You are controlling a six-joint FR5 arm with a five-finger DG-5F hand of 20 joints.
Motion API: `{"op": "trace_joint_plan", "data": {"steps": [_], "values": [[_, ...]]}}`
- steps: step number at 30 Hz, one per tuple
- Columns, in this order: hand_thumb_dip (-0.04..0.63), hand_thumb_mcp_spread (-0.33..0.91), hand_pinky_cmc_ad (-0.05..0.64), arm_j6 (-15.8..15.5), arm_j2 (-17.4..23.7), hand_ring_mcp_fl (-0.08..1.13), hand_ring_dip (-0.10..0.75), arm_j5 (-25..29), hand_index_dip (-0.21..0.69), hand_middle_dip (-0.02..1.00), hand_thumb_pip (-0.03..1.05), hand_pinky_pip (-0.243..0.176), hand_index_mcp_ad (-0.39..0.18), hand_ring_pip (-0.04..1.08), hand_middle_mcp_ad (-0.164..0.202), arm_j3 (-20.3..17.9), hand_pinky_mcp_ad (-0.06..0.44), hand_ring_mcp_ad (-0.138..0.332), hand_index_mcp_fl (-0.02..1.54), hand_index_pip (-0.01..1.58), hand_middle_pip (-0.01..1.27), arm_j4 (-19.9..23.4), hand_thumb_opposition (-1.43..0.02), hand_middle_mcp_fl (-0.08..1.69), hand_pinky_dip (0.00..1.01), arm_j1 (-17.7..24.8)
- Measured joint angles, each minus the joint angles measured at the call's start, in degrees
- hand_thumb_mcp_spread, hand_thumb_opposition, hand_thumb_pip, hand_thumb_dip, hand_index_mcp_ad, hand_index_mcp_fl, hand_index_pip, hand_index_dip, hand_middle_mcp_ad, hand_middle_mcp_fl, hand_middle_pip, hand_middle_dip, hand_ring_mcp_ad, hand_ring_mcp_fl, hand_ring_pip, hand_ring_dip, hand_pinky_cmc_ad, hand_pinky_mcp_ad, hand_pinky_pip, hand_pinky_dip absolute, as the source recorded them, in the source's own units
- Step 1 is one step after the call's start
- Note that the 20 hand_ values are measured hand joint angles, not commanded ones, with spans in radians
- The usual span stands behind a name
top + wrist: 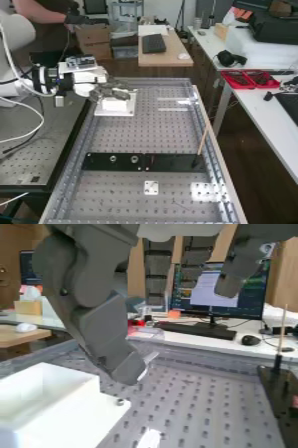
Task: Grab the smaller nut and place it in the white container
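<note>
While we look down along the bench (166, 137), the hand (112, 92) hangs at the white container (115, 105) with its fingers relaxed and apart.

Biggest of all we see is the bench, a perforated metal bed inside a raised frame. At its left we find the white arm (16, 35), reaching across toward the far part of the bed. Nearer to us lies the flat black bar (174, 162), crossing much of the bed's width.

Next comes the hand, above the white container's far side in the high view. In the wrist view we see a thick, gently bent finger (100, 314) coming down near the container's wall, and another finger (229, 281) hanging well apart from it, with a gap between the two.

Below the hand, we see a white base plate (126, 113) flat on the bed, bearing the white container, which stands upright with its mouth up. From the bar's right end we see a thin wooden stick (202, 140) rise at a tilt. Small as they are, we make out the larger nut (113, 159) and, beside but apart from it, the bearing (134, 159), both standing on the bar. As for the smaller nut, we cannot tell where it is.
</note>
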Motion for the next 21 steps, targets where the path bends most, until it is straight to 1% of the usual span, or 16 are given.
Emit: {"op": "trace_joint_plan", "data": {"steps": [4, 6, 7, 13, 15, 17, 21], "values": [[0.281, 0.58, 0.318, 0.31, 0.08, 0.01, 0.126, -0.97, 0.328, 0.27, 0.66, 0.021, -0.216, 0.11, 0.023, -0.06, 0.257, 0.096, 0.39, 1.44, 0.13, -0.66, -1.04, 0.21, 0.14, 3.16], [0.281, 0.58, 0.318, 0.64, -0.04, 0.01, 0.126, -1.43, 0.33, 0.27, 0.66, 0.021, -0.216, 0.11, 0.019, -0.09, 0.26, 0.098, 0.39, 1.44, 0.13, -0.75, -1.04, 0.25, 0.14, 4.59], [0.281, 0.58, 0.318, 0.79, -0.13, 0.01, 0.126, -1.57, 0.33, 0.27, 0.66, 0.017, -0.216, 0.11, 0.026, -0.08, 0.257, 0.096, 0.39, 1.44, 0.13, -0.75, -1.04, 0.25, 0.14, 5.17], [0.281, 0.58, 0.318, 1.68, -1.39, 0.01, 0.127, -1.98, 0.33, 0.27, 0.66, 0.021, -0.216, 0.11, 0.024, 0.02, 0.26, 0.098, 0.39, 1.44, 0.13, 0.05, -1.04, 0.25, 0.14, 8.74], [0.281, 0.58, 0.318, 1.87, -1.94, 0.01, 0.127, -1.57, 0.33, 0.27, 0.66, 0.017, -0.216, 0.11, 0.019, 0.09, 0.26, 0.094, 0.39, 1.44, 0.13, 0.54, -1.04, 0.25, 0.14, 9.81], [0.281, 0.58, 0.318, 2.08, -2.75, 0.01, 0.127, 0.01, 0.33, 0.27, 0.66, 0.021, -0.216, 0.11, 0.019, 0.2, 0.26, 0.094, 0.39, 1.44, 0.13, 1.36, -1.04, 0.25, 0.14, 11.23], [0.281, 0.58, 0.318, 2.45, -3.96, 0.01, 0.127, 2.04, 0.328, 0.27, 0.66, 0.021, -0.218, 0.11, 0.024, 0.4, 0.26, 0.094, 0.39, 1.44, 0.13, 2.43, -1.04, 0.25, 0.14, 12.49]]}}
